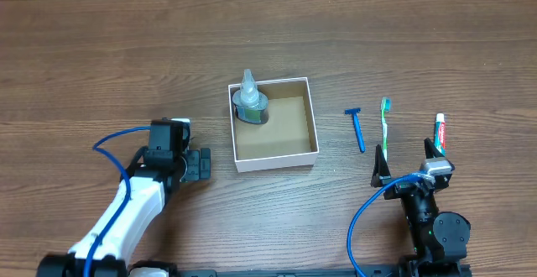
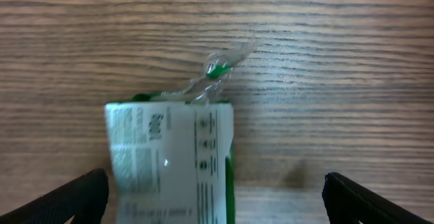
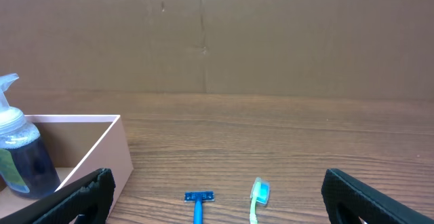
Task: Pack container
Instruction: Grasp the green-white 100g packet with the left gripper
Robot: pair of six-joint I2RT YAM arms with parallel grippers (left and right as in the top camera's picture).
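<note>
The container [image 1: 274,157], a white-walled square box with a brown inside, stands mid-table, and its wall shows in the right wrist view [image 3: 102,149]. A clear pump bottle [image 1: 249,101] stands in its far left corner. My left gripper [image 1: 172,128] is left of the box. In the left wrist view it [image 2: 217,200] is open over a white and green packet [image 2: 169,163] that lies on the table between its fingers. My right gripper [image 1: 404,161] is open and empty, just in front of a blue razor [image 1: 357,128] and a green toothbrush [image 1: 385,126].
A toothpaste tube [image 1: 440,133] lies right of the toothbrush. The razor [image 3: 198,200] and toothbrush [image 3: 259,193] lie ahead of the right gripper [image 3: 217,193], with the bottle [image 3: 20,156] at far left. A brown cardboard wall [image 3: 271,34] backs the table.
</note>
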